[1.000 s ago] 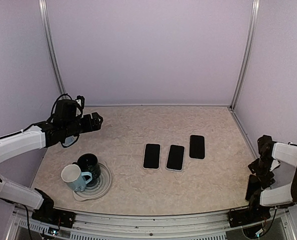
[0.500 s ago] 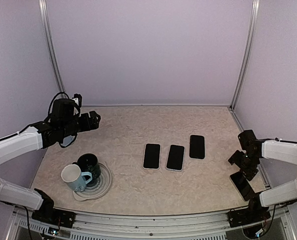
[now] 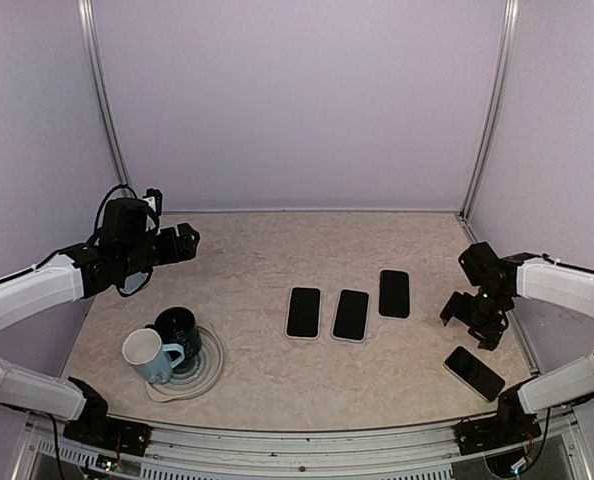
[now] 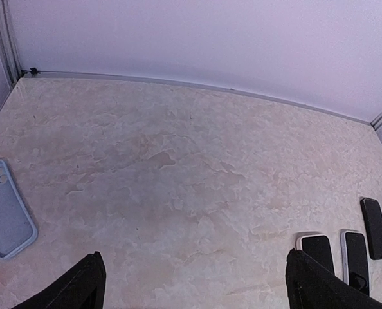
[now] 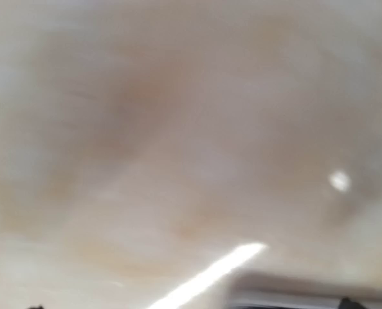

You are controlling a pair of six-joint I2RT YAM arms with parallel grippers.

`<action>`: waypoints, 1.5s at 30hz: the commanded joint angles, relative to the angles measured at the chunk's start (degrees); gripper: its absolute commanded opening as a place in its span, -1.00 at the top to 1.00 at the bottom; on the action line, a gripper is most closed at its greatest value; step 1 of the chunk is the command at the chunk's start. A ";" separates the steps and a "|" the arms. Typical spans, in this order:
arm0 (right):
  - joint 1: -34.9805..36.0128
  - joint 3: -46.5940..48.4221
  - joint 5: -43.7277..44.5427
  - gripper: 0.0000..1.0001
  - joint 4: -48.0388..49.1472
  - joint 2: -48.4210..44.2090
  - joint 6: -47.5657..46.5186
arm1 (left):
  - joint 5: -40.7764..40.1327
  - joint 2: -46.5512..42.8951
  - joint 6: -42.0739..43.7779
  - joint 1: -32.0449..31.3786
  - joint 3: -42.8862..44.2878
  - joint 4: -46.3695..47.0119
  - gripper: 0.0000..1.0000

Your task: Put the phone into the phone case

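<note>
Top external view is showing the left gripper hovering over the far left of the table, fingers spread wide and holding nothing. The right gripper is hanging wide and empty, near a dark phone. Three other phones are lying mid-table. The left wrist view is showing the pale blue phone case lying flat at the left.

Beige marbled table, black phones, pale blue case, lilac walls; black mug, light blue mug
</note>
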 commanded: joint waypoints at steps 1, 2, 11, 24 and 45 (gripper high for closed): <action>-8.56 -8.18 -1.20 -0.98 -7.09 -8.06 5.18 | -0.30 -0.80 1.03 -0.33 -0.32 0.06 -0.91; -10.05 -8.49 -1.33 -0.98 -8.24 -10.03 8.00 | -0.25 -0.86 1.03 -0.37 -0.33 0.03 -0.91; -11.99 -14.17 -2.35 -0.99 -8.58 -14.98 26.99 | -1.42 -3.13 1.03 -0.42 -1.87 0.56 -0.93; -3.58 -12.00 -4.68 -0.99 -2.65 -2.57 33.73 | -0.62 -3.52 2.00 1.02 -1.98 1.61 -0.94; 10.00 25.99 -14.51 -0.98 19.77 6.99 -44.35 | -0.17 -3.06 2.48 1.78 -1.68 1.24 -0.94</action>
